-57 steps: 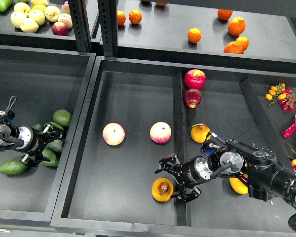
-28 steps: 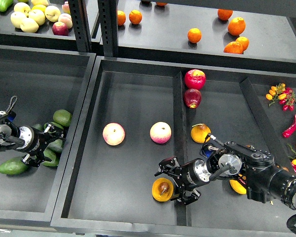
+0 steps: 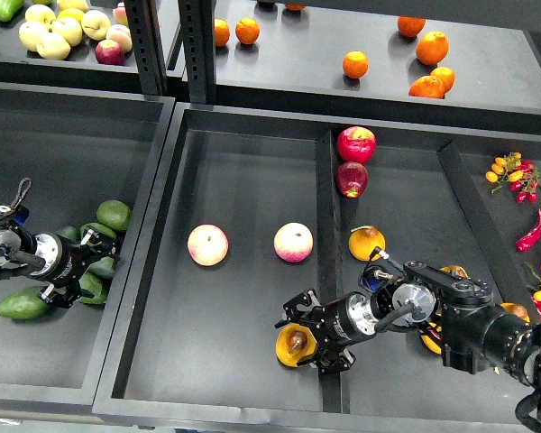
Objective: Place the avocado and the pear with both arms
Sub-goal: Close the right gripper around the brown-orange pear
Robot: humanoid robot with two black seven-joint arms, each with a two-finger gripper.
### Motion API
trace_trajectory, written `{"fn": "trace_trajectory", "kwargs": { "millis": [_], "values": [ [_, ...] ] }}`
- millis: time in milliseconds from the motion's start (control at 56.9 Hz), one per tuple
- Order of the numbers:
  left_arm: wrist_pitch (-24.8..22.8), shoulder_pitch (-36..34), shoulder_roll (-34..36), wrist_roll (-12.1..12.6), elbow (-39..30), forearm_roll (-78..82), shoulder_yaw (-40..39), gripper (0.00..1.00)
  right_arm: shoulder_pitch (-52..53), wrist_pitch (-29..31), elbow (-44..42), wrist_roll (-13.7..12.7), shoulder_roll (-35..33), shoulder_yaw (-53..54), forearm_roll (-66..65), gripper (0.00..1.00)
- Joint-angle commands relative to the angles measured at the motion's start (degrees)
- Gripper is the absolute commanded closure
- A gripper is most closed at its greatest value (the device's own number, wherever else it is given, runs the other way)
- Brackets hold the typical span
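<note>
The pear (image 3: 291,346), orange-yellow with a dark brown spot, lies at the front of the middle bin (image 3: 243,153), next to the divider. My right gripper (image 3: 312,339) reaches in from the right. It is open, with one finger above the pear and one at its lower right. Several dark green avocados lie in the left bin: one (image 3: 114,214) at the top of the cluster, one (image 3: 22,304) to the lower left. My left gripper (image 3: 82,266) is open, and its fingers straddle an avocado (image 3: 97,269) in the cluster.
Two pink-yellow apples (image 3: 207,244) (image 3: 293,242) lie in the middle bin. A divider (image 3: 325,207) separates it from red apples (image 3: 356,144) and a stemmed orange-yellow fruit (image 3: 366,243). Oranges (image 3: 355,64) sit on the back shelf. Chillies (image 3: 530,231) lie at far right.
My right gripper has moved left and a little down, so its fingers now sit on both sides of the pear. The pear has barely shifted. The left arm has not moved.
</note>
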Motion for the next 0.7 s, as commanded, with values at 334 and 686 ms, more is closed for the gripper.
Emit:
{"fn": "trace_trajectory", "kwargs": {
  "millis": [334,686],
  "values": [
    [0.0,0.2,-0.5,0.0,0.0,0.0,0.0,0.12,-1.7,0.0,-4.0,0.0,-0.3,1.1,1.5,0.61],
    [0.0,0.2,-1.1,0.0,0.3,0.0,-0.1,0.11,-1.7,0.0,-4.8,0.0,-0.2,1.8,2.3,0.73]
  ]
}}
